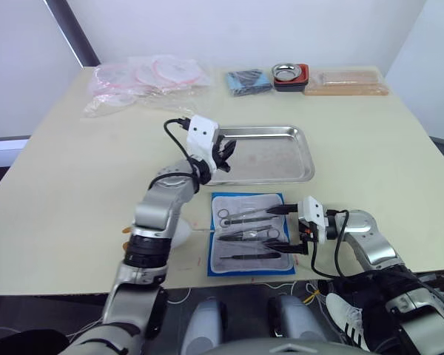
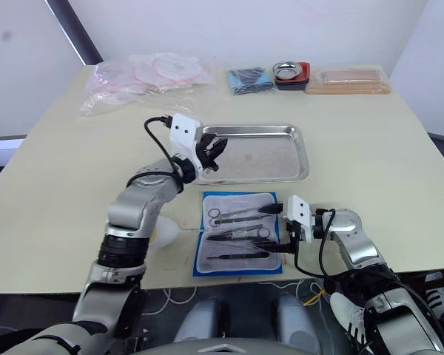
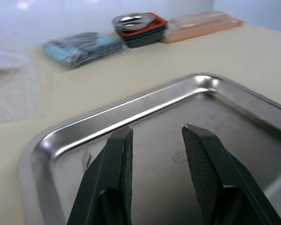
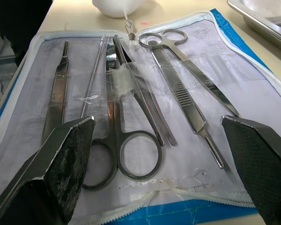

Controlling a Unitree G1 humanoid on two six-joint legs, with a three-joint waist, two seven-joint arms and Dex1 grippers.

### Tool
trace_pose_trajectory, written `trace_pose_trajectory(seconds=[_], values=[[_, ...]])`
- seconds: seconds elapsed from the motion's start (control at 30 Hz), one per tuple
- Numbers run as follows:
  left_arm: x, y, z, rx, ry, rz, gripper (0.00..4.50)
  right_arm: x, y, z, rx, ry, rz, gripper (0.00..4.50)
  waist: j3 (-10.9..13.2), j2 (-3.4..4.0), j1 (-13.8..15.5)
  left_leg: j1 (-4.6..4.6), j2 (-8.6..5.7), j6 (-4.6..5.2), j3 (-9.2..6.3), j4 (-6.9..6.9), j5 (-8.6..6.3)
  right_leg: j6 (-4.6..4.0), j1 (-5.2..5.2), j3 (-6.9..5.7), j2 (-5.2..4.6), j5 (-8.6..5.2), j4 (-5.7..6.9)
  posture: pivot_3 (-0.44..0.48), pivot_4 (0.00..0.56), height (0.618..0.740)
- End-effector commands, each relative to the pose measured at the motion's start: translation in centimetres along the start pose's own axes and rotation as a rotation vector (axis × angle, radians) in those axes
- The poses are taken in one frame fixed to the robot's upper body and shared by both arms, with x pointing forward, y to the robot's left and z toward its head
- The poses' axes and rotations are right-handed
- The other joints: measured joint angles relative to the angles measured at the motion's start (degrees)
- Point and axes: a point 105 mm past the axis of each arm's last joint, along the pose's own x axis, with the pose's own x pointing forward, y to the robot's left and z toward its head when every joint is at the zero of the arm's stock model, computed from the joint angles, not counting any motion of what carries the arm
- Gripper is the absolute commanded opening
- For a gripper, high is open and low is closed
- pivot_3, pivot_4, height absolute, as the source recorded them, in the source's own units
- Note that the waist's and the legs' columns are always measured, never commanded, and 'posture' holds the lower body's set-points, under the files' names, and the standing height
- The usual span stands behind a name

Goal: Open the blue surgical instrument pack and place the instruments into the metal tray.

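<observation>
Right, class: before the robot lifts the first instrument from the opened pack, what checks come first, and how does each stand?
1. Blue surgical instrument pack lies open: ok.
2. Instruments exposed in the lining: ok.
3. Instruments free of the clear pocket strips: not ok.
4. Right gripper open over the instruments: ok.
5. Metal tray has bare floor: ok.
6. Left gripper hangs open above the tray, possibly in the drop path: not ok.

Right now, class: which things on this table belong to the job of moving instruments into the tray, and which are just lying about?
Belong to the job:
blue pack, open
instruments
metal tray

Lying about:
plastic bags
dark-blue bundle
small steel bowl
tan block
</observation>
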Motion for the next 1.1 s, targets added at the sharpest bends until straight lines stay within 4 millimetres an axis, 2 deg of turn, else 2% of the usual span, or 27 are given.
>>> trace_pose_trajectory(seconds=[0.03,0.23,0.4,0.57,0.63,0.73,0.77,0.8,0.83,0.9,1.1], values=[[-1.4,-1.3,0.7,0.024,-0.031,-0.177,1.76,-0.4,2.3,-5.0,0.155,0.168,0.027,4.50,0.01,-0.01,-0.04,0.00,0.02,0.00,0.03,0.00,0.00,-0.01,0.00,0.01,-0.01,-0.01,-0.01,0.000,0.150,0.740],[-4.9,-1.6,-0.1,0.008,0.007,-0.466,1.76,-0.4,2.4,-5.1,0.161,0.162,0.027,4.50,0.01,-0.05,-0.04,0.00,0.08,0.00,0.05,-0.10,0.00,-0.03,-0.09,0.02,-0.02,-0.02,-0.03,0.000,0.150,0.740],[-7.9,-1.4,-0.6,0.143,0.032,-0.712,1.76,-0.3,2.9,-5.1,0.164,0.160,0.036,4.50,0.01,-0.05,-0.14,0.03,0.11,0.01,0.12,-0.26,0.00,-0.05,-0.11,0.06,-0.11,-0.04,-0.13,0.000,0.150,0.740],[-10.2,0.4,-1.2,0.279,0.099,-0.833,1.76,-0.4,2.8,-5.1,0.162,0.162,0.032,4.50,-0.01,-0.06,-0.12,0.00,0.17,0.01,0.12,-0.51,0.00,-0.16,-0.13,-0.02,-0.10,-0.08,-0.42,0.000,0.150,0.740],[-11.2,0.6,-0.8,0.258,0.087,-0.896,1.76,-0.4,2.7,-5.1,0.162,0.161,0.030,4.50,-0.01,-0.07,-0.11,-0.01,0.19,0.01,0.13,-0.52,0.00,-0.16,-0.13,-0.03,-0.16,-0.08,-0.44,0.000,0.150,0.740],[-12.6,0.6,-1.0,0.277,0.103,-0.972,2.58,-0.4,2.8,-5.1,0.164,0.158,0.027,4.50,0.00,-0.05,-0.09,-0.03,0.21,0.01,0.13,-0.52,0.00,-0.16,-0.13,-0.09,-0.47,-0.08,-0.48,0.000,0.150,0.740],[-13.0,0.6,-1.1,0.295,0.113,-0.990,3.09,-0.4,2.8,-5.1,0.166,0.156,0.027,4.50,0.01,-0.05,-0.10,-0.04,0.21,0.01,0.13,-0.52,0.00,-0.15,-0.13,-0.10,-0.49,-0.08,-0.49,0.000,0.150,0.740],[-13.3,0.6,-1.2,0.313,0.121,-1.005,3.33,-0.3,2.9,-5.1,0.167,0.153,0.028,4.50,0.01,-0.04,-0.11,-0.04,0.22,0.01,0.12,-0.53,0.00,-0.15,-0.13,-0.13,-0.51,-0.08,-0.50,0.000,0.150,0.740],[-13.5,0.8,-1.1,0.325,0.123,-1.009,3.86,-0.3,3.0,-5.1,0.167,0.153,0.029,4.50,0.01,-0.05,-0.10,-0.04,0.23,0.01,0.12,-0.54,0.00,-0.15,-0.13,-0.14,-0.52,-0.08,-0.50,0.000,0.150,0.740],[-13.7,1.0,-1.0,0.341,0.125,-1.018,4.48,-0.3,3.0,-5.1,0.167,0.153,0.030,4.50,0.02,-0.02,-0.02,-0.04,0.24,0.01,0.10,-0.58,0.00,-0.16,-0.13,-0.18,-0.54,-0.08,-0.52,0.000,0.150,0.740],[-14.9,0.8,-1.1,0.389,0.151,-1.103,4.48,-0.4,3.0,-5.1,0.166,0.154,0.025,4.50,0.14,-0.03,0.00,-0.07,0.26,0.02,0.09,-0.61,0.00,-0.18,-0.14,-0.25,-0.52,-0.10,-0.56,0.000,0.150,0.740]])
